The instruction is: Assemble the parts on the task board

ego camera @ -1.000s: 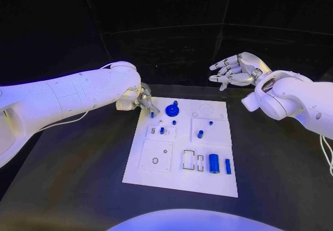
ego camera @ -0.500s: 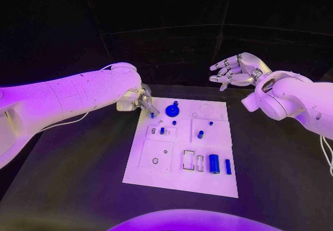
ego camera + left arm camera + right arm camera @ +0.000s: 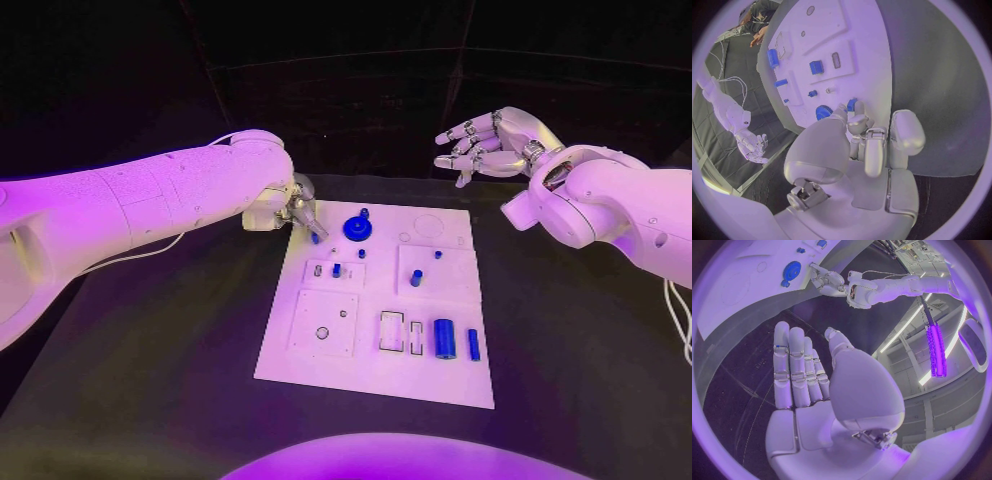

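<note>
Left hand (image 3: 296,214): a small blue part (image 3: 316,238) is pinched at the fingertips, over the board's (image 3: 378,375) far left corner.
Right hand (image 3: 488,143): raised beyond the board, fingers spread, nothing held.

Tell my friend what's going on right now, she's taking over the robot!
Left hand: at the far left corner of the task board, pinching a small blue part in its fingertips.
Right hand: open, raised beyond the board's far right corner, holding nothing.
On the board: a blue gear at the far end, a big blue cylinder and a thin blue pin near the front right, small blue pieces mid-board.
Done: cannot tell.
Left: place the pinched part, then the rest.
</note>
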{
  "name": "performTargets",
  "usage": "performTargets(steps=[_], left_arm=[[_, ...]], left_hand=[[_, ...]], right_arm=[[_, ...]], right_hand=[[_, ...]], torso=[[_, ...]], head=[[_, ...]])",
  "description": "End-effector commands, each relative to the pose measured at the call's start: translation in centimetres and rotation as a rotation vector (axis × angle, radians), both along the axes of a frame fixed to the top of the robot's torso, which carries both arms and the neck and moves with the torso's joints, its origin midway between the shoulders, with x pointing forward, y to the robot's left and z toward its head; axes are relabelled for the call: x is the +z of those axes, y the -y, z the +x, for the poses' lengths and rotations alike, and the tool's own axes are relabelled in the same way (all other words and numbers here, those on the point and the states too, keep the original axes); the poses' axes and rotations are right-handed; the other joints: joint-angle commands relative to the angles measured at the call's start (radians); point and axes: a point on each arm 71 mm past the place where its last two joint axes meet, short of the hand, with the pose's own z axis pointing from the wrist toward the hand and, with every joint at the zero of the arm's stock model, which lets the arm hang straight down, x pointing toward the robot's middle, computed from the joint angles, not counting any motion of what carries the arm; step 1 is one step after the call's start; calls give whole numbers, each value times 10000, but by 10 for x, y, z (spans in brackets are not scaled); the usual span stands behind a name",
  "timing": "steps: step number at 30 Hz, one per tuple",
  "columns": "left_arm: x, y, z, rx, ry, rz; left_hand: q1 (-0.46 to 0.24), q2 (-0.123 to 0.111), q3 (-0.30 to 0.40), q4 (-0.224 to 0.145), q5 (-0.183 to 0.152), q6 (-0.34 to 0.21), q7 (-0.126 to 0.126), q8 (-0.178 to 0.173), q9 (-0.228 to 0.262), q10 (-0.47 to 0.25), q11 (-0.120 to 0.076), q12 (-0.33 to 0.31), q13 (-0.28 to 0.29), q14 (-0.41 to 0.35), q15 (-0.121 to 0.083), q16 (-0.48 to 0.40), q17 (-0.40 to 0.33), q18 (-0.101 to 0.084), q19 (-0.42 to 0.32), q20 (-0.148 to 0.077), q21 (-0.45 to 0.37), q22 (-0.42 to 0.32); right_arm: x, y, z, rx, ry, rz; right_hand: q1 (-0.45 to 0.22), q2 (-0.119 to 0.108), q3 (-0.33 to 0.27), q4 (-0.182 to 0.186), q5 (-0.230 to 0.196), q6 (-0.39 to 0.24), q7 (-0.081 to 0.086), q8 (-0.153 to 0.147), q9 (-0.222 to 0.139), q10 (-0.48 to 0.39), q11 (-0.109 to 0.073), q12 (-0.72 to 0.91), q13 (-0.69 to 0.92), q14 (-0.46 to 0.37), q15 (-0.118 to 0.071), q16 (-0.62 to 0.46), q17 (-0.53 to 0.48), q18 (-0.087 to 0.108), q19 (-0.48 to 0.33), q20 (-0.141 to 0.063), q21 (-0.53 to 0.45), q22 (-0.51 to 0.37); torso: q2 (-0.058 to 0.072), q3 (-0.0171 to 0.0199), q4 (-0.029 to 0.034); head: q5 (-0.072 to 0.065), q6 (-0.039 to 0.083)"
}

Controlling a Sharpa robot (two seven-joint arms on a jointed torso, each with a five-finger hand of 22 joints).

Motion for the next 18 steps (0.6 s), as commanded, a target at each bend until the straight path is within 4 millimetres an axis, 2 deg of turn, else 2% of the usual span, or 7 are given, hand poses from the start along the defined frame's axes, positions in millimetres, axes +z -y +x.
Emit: performTargets(steps=[1,4,8,10,11,16,18], left_arm=[[1,2,1,-121,155,-162],[2,3,1,-126,252,-269],[2,3,1,-35,416,-595],[3,2,0,18,476,-767],[3,1,-1,92,510,-937],[4,-3,-7,254,648,-1330],[5,-4,-11,298,728,-1449]], left_hand=[[341,68,374,-236,1,-20,-61,-34,-31,-4,-95,-49,-23,1039,-108,62,2635,42,7,-62,16,9],[568,84,907,-471,5,-53,-55,-88,-86,-19,-93,-91,-33,1039,-121,62,2635,41,9,-88,14,21],[703,-117,2492,-962,23,-85,-4,-93,-137,-8,-92,-166,-42,1039,-81,62,2635,34,18,-90,22,65],[242,-487,3673,-1111,49,-70,79,33,-95,36,-74,-190,-53,1039,-25,62,2635,36,18,-61,17,82],[-28,-683,4304,-1206,-44,-74,14,125,-55,57,-62,-195,-64,1039,-14,62,2635,45,17,-56,13,90],[-714,-1132,5519,-1422,-22,-131,19,384,68,114,-50,-189,-67,1039,-45,62,2635,39,14,-30,-5,98],[-947,-1224,5890,-1494,-12,-151,0,487,116,142,-37,-179,-57,1039,-59,62,2635,35,20,-25,-3,113]], right_arm=[[2,-1,0,90,63,16],[2,-1,0,91,62,15],[2,-1,0,98,58,13],[2,-1,0,101,54,11],[2,-1,0,102,49,8],[2,0,1,90,42,0],[1,0,1,76,43,-3]], right_hand=[[84,-3,-31,-47,33,-49,-15,58,0,-69,-10,30,-9,-48,-31,-11,-16,45,23,16,-63,-14],[84,-3,-31,-47,33,-49,-15,58,0,-69,-10,30,-9,-48,-31,-11,-16,45,23,16,-63,-14],[93,2,-29,-48,61,-53,-15,64,0,-71,-11,36,-19,-46,-32,-10,-19,45,27,14,-66,-15],[93,2,-29,-48,61,-53,-15,64,0,-71,-11,36,-19,-46,-32,-10,-19,45,27,14,-66,-15],[93,2,-29,-48,61,-53,-15,64,0,-71,-11,36,-19,-46,-32,-10,-19,45,27,14,-66,-15],[93,2,-31,-46,69,-54,-15,67,0,-71,-11,38,-23,-46,-32,-10,-20,45,29,14,-67,-15],[41,-1,-63,-10,17,-61,-11,80,1,-69,-4,58,-41,-42,-26,-6,-25,42,37,16,-76,-17]], torso=[[-6,0,6],[-9,-1,9],[-9,-1,11],[-7,-5,3],[-8,-7,2],[-8,-9,16],[-17,-10,20]], head=[[4,-9],[-2,-11],[7,-18],[2,-22],[-5,-26],[-15,-37],[-5,-48]])
